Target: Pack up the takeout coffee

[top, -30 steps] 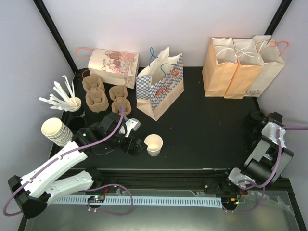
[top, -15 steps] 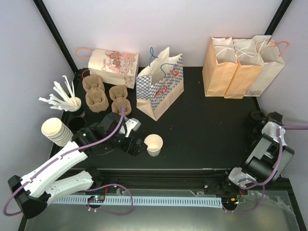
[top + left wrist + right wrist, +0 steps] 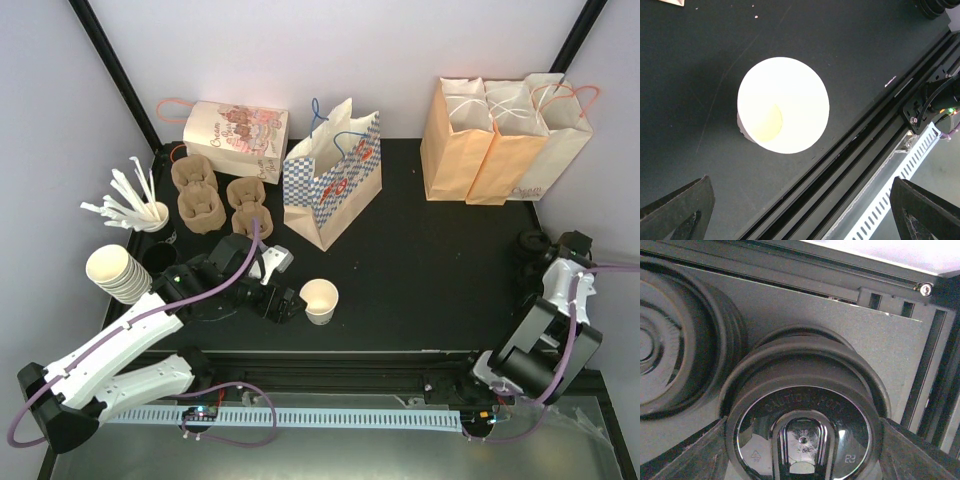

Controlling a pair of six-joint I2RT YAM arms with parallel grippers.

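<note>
One small white paper cup stands open, with no lid, near the table's front edge; it fills the middle of the left wrist view. My left gripper is open just left of it, fingers wide apart and short of the cup. No lidded cup is in view. Stacks of round black lids sit at the table's right edge. My right gripper is over them, its fingers closed on either side of the top lid. A second lid stack is beside it.
A stack of plain white cups, a cup of white stirrers and brown pulp carriers stand at the left. A checked bag is at the middle back, a printed bag to its left, and three kraft bags at the back right.
My right arm has folded down and slightly left over the lid stacks. The left arm and the cup have not moved.
</note>
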